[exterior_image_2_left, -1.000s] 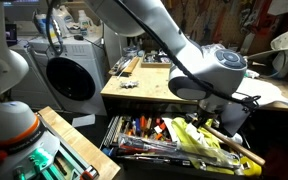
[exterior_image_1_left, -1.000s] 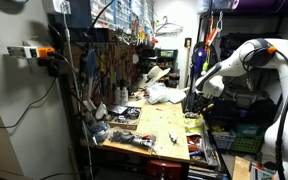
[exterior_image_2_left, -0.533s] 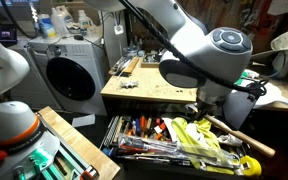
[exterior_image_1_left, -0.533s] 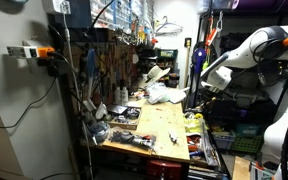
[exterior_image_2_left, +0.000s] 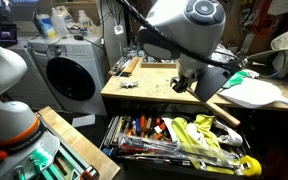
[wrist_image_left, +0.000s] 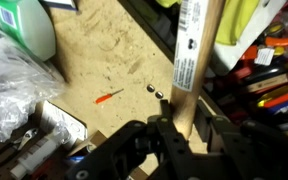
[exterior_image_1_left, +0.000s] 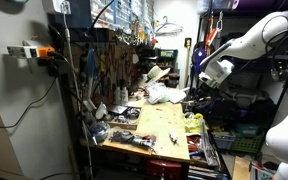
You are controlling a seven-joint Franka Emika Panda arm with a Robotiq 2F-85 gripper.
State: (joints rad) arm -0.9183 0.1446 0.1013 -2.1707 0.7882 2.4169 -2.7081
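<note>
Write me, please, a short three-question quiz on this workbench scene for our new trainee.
1. True or false: the gripper is shut on the wooden handle.
2. In the wrist view, what lies on the workbench just left of that handle? A) a small red piece B) a banana C) a blue mug
3. In an exterior view, which large appliance stands beside the workbench?
Key: 1 true; 2 A; 3 a front-loading washing machine.
</note>
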